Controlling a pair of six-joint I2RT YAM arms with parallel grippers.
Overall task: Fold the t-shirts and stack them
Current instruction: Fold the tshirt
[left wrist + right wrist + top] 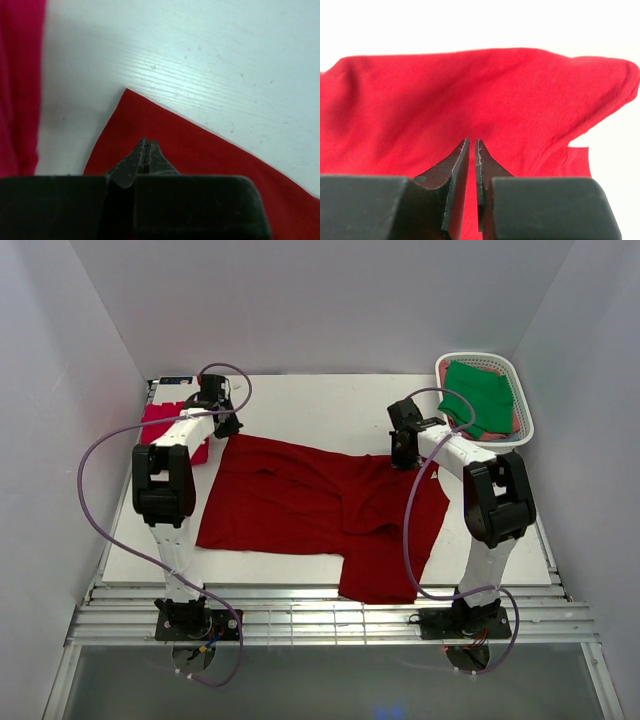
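A large dark red t-shirt (300, 505) lies spread across the table, one sleeve hanging toward the near edge. My left gripper (228, 425) is shut, its tips (145, 142) a little above the flat cloth (210, 160) just inside the far left corner; whether cloth is pinched is hidden. My right gripper (403, 458) sits at the shirt's far right shoulder. Its jaws (472, 142) stand a sliver apart with red cloth between them, and the shirt (470, 90) rises in a ridge ahead. A pinkish-red t-shirt (160, 422) lies folded at the far left. A green t-shirt (482, 395) rests in the basket.
The white slotted basket (480, 357) stands at the far right corner with pink cloth under the green shirt. The pinkish-red shirt's edge (17, 85) shows close to the left of my left gripper. White walls enclose the table (320, 400) on three sides.
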